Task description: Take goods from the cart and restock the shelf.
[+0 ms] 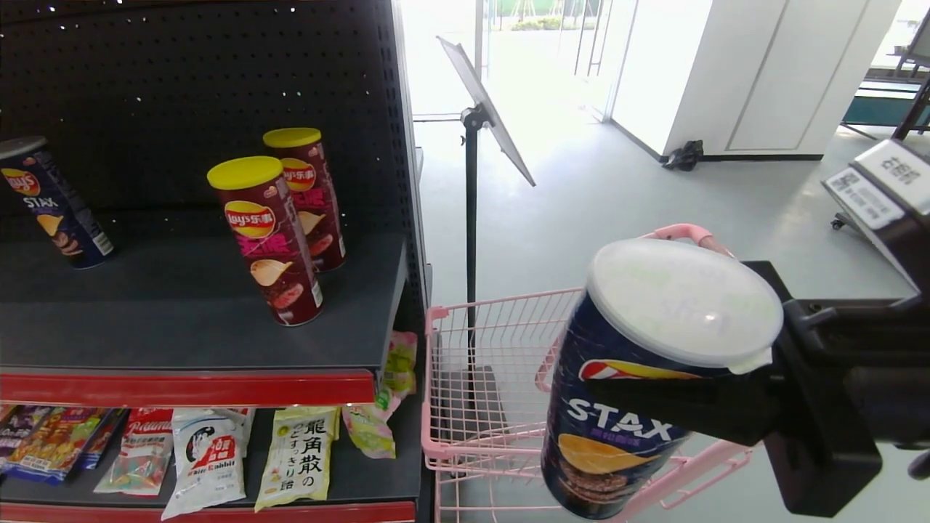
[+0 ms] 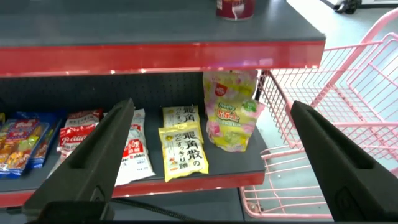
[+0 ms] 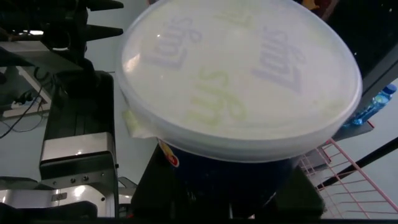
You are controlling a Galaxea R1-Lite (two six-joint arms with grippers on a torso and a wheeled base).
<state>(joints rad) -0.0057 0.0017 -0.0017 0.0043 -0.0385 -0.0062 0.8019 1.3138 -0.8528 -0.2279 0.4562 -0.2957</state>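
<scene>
My right gripper (image 1: 697,407) is shut on a dark blue chip can (image 1: 625,407) with a clear white lid (image 3: 239,74), held upright above the pink cart (image 1: 494,407), to the right of the shelf. On the upper shelf board (image 1: 182,319) stand two maroon chip cans with yellow lids (image 1: 267,240) (image 1: 309,196) and one more dark blue can (image 1: 54,203) at the far left. My left gripper (image 2: 211,155) is open, low in front of the lower shelf, with nothing between its fingers.
The lower shelf (image 2: 249,168) holds several snack bags (image 1: 298,454), and a green-yellow bag (image 2: 233,109) sits at its right end near the cart. A black stand with a tilted board (image 1: 472,218) rises behind the cart. Open floor lies beyond.
</scene>
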